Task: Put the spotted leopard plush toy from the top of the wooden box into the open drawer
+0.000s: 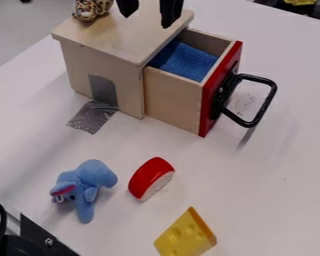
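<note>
Pale wood forms the box (106, 67) at the far left, its drawer (173, 102) pulled out. The long axis of box and drawer together runs left to right, slanting nearer at the right end; the red drawer front (216, 100) and its black handle (267, 100) point right. Blue cloth (184, 61) lies inside. Over the roof hangs the gripper (148, 16), fingers spread wide apart with nothing between them. A spotted toy (86, 10) sits on the roof's far-left part. Nearer are a blue elephant (88, 182), a red-and-white piece (150, 179) and a yellow cheese wedge (186, 236).
</note>
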{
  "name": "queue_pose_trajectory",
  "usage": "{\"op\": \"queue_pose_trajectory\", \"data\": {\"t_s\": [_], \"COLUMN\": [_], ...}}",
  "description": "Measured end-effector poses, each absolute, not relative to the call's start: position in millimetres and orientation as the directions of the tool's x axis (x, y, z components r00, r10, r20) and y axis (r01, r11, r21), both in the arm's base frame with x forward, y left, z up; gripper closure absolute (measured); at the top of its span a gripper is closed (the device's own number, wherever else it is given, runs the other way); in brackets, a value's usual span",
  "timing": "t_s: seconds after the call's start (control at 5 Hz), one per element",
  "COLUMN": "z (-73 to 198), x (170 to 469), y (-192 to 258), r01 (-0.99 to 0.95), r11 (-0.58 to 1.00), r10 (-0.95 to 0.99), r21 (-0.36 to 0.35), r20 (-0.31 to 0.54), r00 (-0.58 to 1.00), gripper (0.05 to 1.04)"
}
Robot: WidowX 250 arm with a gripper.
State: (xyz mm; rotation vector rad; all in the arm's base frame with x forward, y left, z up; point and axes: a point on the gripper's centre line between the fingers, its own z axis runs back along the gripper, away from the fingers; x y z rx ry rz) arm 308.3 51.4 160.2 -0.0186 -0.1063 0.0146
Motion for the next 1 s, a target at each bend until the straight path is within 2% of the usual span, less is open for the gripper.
{"op": "queue_pose_trajectory", "data": {"t_s": [0.2,0.6,0.8,1.0], "z": [150.4,164.2,170.3,165.3], "x": [306.1,303.3,303.7,305.9], "y": [51.3,104.4,125.5,150.0], "r01": [-0.016,-0.096,-0.09,-0.074], "r11": [1.0,0.995,0.996,0.997], "r10": [0.018,0.098,0.092,0.073], "r21": [-0.027,-0.037,-0.022,0.002], "r20": [0.072,0.078,0.098,0.111], "r00": [0.997,0.992,0.991,0.991], "gripper": [0.083,0.083,0.083,0.083]}}
